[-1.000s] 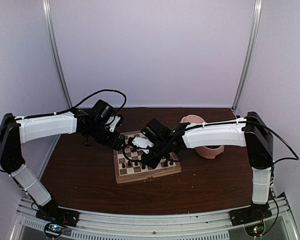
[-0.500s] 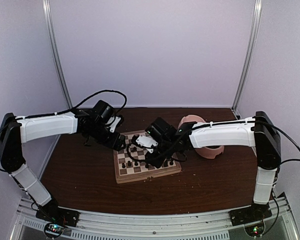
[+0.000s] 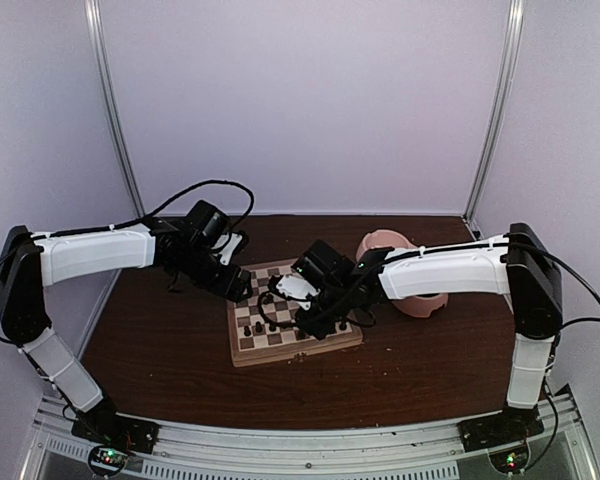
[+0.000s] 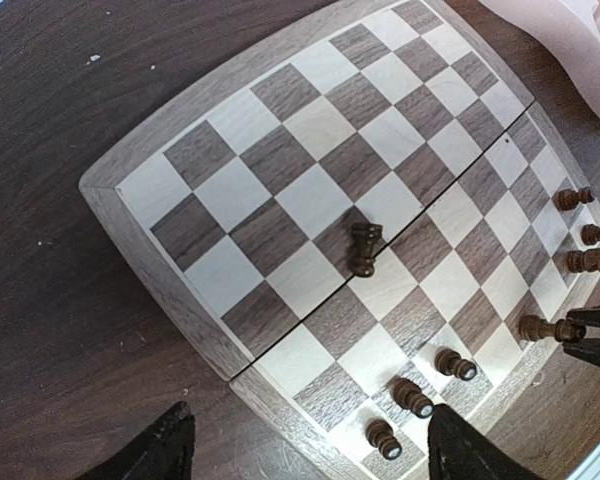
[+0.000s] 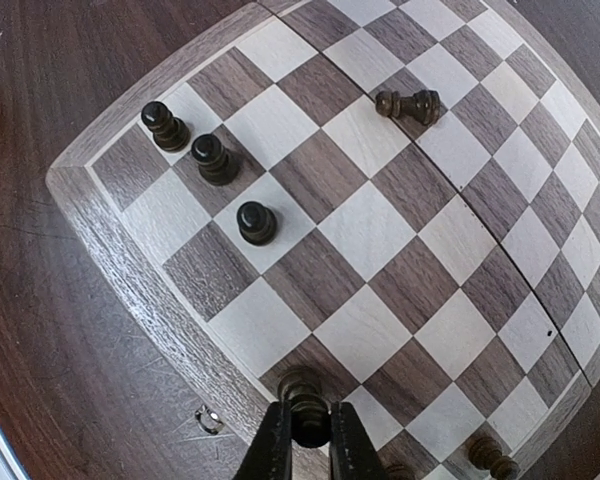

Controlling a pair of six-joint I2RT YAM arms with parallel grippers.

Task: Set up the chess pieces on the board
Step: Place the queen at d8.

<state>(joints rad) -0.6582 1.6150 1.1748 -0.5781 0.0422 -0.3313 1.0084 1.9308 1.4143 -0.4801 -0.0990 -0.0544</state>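
Over the far left corner of the board [image 4: 310, 200] the left gripper [image 4: 305, 455] hangs released, jaws spread wide with nothing between them. It is apart from every piece, so I judge it little threat unless it drops. By the board's middle fold one dark piece [image 5: 408, 103] seems to lie toppled, its long axis flat along the squares; a jolt to the board could roll it. Three dark pawns [image 5: 212, 157] stand in a row on the near left squares.

Right of them, the right gripper [image 5: 305, 440] is clenched on a dark chess piece [image 5: 302, 395] over the near edge row, just beside the metal clasp [image 5: 210, 420]. That piece appears upright, with its long axis vertical, its head toward the wrist camera and its base toward the board. Whether the base touches the square cannot be told.

The likely trouble is letting go while it is tilted or off-centre. That would tip it, perhaps over the near edge onto the table [image 5: 20, 300]. The fingers could also clip the neighbouring piece [image 5: 490, 455] to its right.
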